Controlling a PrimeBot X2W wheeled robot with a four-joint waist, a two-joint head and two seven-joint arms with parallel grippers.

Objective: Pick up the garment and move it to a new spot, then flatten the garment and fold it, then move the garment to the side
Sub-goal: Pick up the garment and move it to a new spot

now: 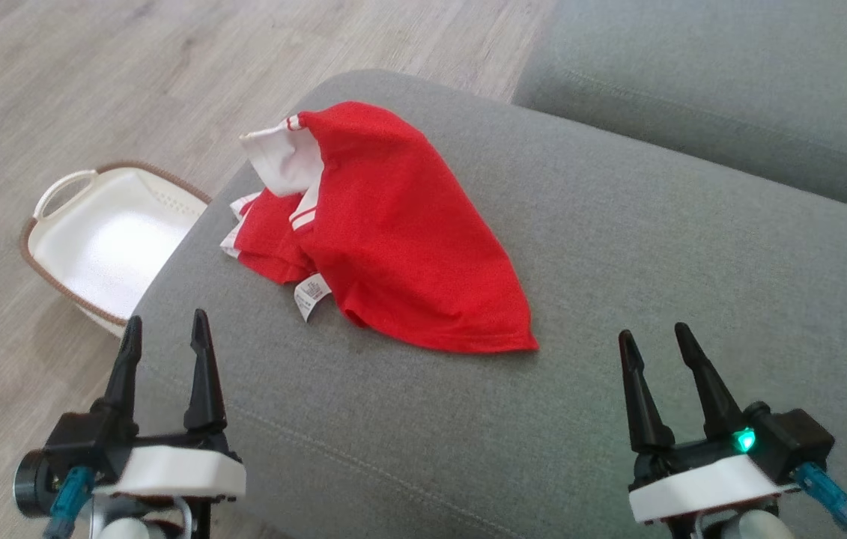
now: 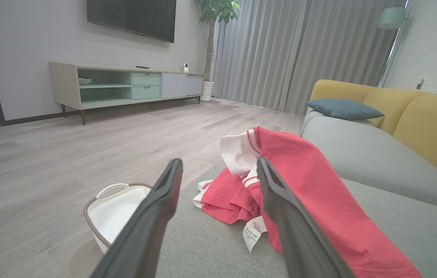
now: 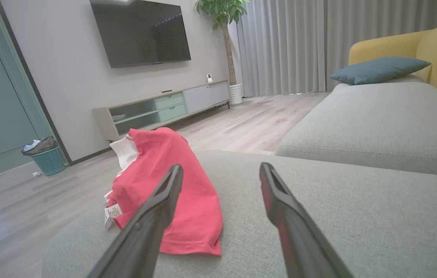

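- A crumpled red fabric garment [image 1: 408, 232] with white striped trim lies on the grey upholstered sofa cushion [image 1: 655, 247], towards its left edge.
- My left gripper [image 1: 166, 318] hovers near it, fingers parted, holding nothing.
- My right gripper [image 1: 653, 331] is likewise parted and empty.
- A white plastic basket [image 1: 56, 232] sits on the floor beside the cushion.

A red shirt [image 1: 401, 239] with white, red-striped trim lies crumpled on a grey sofa cushion [image 1: 655, 247], toward its far left corner. The white care label [image 1: 312, 294] is exposed on the shirt's near side. A white laundry basket [image 1: 56, 195] stands on the wood floor [image 1: 93, 75] against the cushion's left edge. Left gripper [image 1: 166, 318] is at the near left edge and right gripper [image 1: 654, 333] over the near right; both have fingers parted, holding nothing and clear of the shirt.
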